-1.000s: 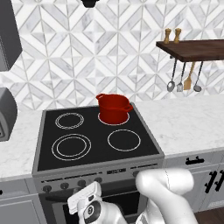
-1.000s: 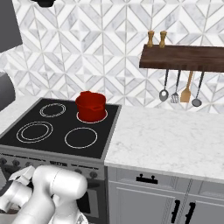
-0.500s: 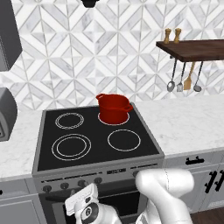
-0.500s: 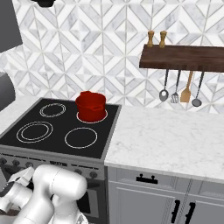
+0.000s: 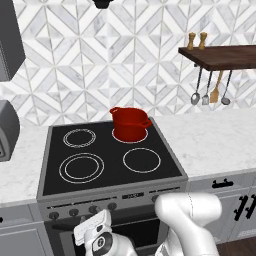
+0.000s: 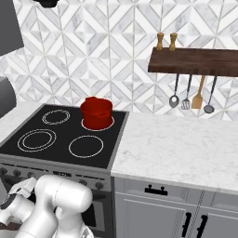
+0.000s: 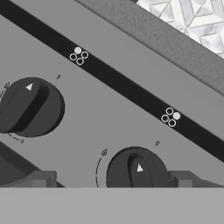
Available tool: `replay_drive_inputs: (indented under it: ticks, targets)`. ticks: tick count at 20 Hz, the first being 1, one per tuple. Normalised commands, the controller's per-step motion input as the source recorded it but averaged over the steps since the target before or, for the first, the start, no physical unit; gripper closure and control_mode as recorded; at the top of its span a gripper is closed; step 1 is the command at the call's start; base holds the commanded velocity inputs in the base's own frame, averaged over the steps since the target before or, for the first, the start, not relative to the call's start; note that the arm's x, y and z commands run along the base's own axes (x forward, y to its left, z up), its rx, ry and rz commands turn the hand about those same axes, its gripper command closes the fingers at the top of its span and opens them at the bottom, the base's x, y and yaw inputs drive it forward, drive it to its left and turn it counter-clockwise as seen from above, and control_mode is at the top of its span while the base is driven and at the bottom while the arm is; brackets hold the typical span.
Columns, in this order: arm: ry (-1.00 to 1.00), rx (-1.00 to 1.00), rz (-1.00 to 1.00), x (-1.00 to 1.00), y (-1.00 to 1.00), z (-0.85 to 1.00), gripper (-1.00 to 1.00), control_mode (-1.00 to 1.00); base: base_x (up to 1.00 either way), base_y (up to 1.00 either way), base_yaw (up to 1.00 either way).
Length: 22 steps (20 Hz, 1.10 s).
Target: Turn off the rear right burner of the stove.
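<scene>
Gripper point(image 7: 109, 179) close before the stove point(image 5: 107, 189) front, fingertips flanking a knob point(image 7: 136, 168); jaws released, seemingly not yet touching; pot point(image 5: 129, 123) on the rear right burner point(image 5: 116, 134).

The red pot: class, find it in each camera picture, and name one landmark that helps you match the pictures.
Left base view: the red pot sits at the rear right of the stove, just above centre.
Right base view: the red pot stands left of centre, beside the marble counter.
Hand view: knobs and panel; no pot.
Shared landmark: the wooden shelf with hanging utensils.
</scene>
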Motion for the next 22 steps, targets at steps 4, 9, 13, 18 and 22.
replay_drive_inputs:
  ticks: [4,9,13,18,22]
  targets:
    - [0.0,0.01,0.0,0.01,-0.02,0.04,-1.0,-1.0,0.0,0.0,0.0]
    - [0.0,0.0,0.0,0.01,-0.01,0.05,-1.0,-1.0,0.0,0.0,0.0]
    - [0.0,0.01,0.0,0.0,-0.02,0.15,-1.0,-1.0,0.0,0.0,0.0]
    - [0.0,0.0,0.0,0.0,-0.04,0.02,-1.0,-1.0,0.0,0.0,0.0]
    - [0.0,0.0,0.0,0.0,-0.2,0.0,-1.0,-1.0,0.0,0.0,0.0]
